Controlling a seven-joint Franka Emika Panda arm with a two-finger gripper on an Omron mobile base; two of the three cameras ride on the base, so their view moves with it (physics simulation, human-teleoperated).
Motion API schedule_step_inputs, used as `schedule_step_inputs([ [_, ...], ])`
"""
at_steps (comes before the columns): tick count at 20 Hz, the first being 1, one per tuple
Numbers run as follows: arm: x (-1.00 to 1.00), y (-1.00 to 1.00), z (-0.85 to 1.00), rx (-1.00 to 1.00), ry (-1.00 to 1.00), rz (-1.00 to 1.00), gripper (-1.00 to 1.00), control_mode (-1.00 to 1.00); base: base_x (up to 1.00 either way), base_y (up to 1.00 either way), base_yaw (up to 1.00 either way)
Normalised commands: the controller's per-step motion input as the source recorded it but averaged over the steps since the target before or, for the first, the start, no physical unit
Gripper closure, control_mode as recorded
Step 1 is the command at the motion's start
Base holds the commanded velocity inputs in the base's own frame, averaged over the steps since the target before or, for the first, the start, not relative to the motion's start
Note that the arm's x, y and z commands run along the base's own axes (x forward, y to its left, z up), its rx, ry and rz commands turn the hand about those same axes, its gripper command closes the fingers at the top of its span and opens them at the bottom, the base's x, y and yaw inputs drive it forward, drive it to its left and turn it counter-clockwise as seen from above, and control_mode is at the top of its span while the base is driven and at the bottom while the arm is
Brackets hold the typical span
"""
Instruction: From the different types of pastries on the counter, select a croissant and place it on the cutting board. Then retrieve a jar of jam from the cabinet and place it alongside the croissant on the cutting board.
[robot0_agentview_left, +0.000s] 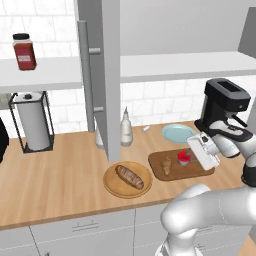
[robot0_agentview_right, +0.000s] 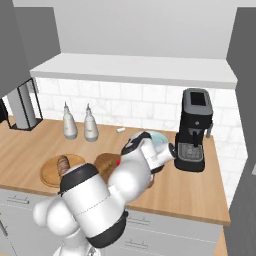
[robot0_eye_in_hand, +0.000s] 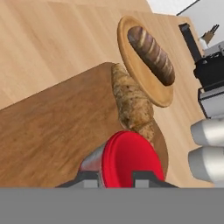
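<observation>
**Jam jar held over the board beside the croissant**

The two-finger gripper (robot0_eye_in_hand: 117, 178) was closed narrowly on the small squat jar of jam with a smooth round red top (robot0_eye_in_hand: 129, 158), at the bottom centre of the hand view. In the left base view the jar (robot0_agentview_left: 184, 158) sat at the right-centre of the frame, over the dark brown rectangular wooden cutting board with rounded corners (robot0_agentview_left: 200, 171); whether its base touched the board could not be told.

The small golden-brown croissant (robot0_eye_in_hand: 131, 103), flaky and ridged, lay on the board just beside the jar, its long axis running from the centre of the hand view toward the upper middle, close along the board's edge. In the left base view it (robot0_agentview_left: 166, 165) lay left of the jar.

The board's matte grain was bare across the left half of the hand view. Its upper right edge met the round lighter wooden plate (robot0_eye_in_hand: 164, 98), which carried the long dark-brown baguette-like loaf (robot0_eye_in_hand: 151, 54), pointing diagonally from upper centre to right.

The light-wood countertop (robot0_agentview_left: 60, 175) lay open at the left of the left base view. A light-blue plate (robot0_agentview_left: 176, 132) sat just behind the board, and a black coffee machine (robot0_agentview_left: 225, 102) stood at the right.
</observation>
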Motion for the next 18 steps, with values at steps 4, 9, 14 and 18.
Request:
schedule_step_inputs([
  [4,0.00,0.02,-0.10,0.00,0.00,0.00,-1.00,-1.00,0.00,0.00,0.00],
  [9,-0.07,0.00,0.00,0.00,0.00,0.00,-1.00,-1.00,0.00,0.00,0.00],
  [14,-0.30,0.00,0.10,0.00,0.00,0.00,-1.00,-1.00,0.00,0.00,0.00],
  [18,-0.59,0.00,0.24,0.00,-0.01,0.00,-1.00,-1.00,0.00,0.00,0.00],
])
